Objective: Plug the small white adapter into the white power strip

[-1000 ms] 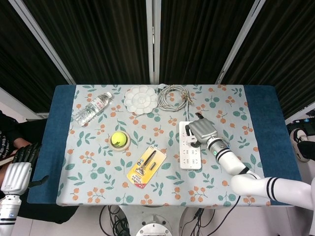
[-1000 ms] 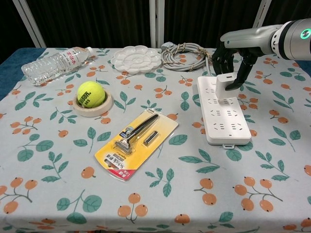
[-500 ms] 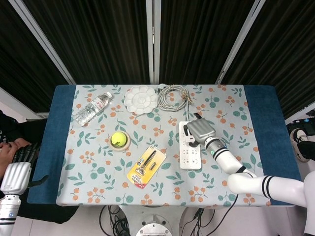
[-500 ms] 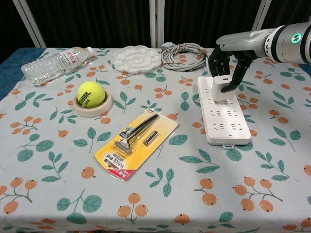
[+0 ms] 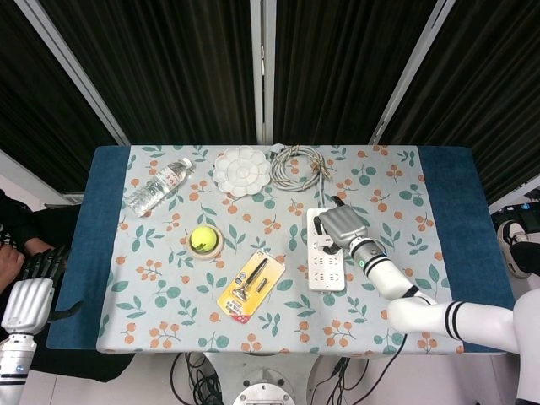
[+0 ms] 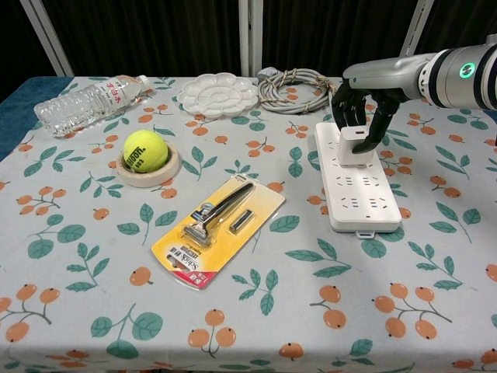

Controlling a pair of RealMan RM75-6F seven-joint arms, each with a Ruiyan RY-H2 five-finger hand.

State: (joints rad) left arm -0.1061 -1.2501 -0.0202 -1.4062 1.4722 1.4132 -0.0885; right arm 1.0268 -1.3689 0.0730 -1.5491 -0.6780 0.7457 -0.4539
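Observation:
The white power strip (image 6: 356, 186) (image 5: 325, 268) lies lengthwise on the right half of the floral cloth. My right hand (image 6: 359, 107) (image 5: 339, 225) hovers over its far end and pinches the small white adapter (image 6: 349, 146), which stands upright with its base on the strip's far sockets. Whether its pins are seated is hidden. In the head view the adapter shows between the fingers. My left hand (image 5: 34, 291) hangs off the table's left edge with its fingers loosely apart, holding nothing.
A razor in yellow packaging (image 6: 218, 225) lies mid-table. A tennis ball (image 6: 146, 149) sits in a tape ring at the left, a water bottle (image 6: 85, 101) beyond it. A white palette (image 6: 217, 94) and a coiled grey cable (image 6: 299, 85) lie at the far edge.
My right hand has barely moved and still holds the adapter at the strip's far sockets. The left hand has not moved.

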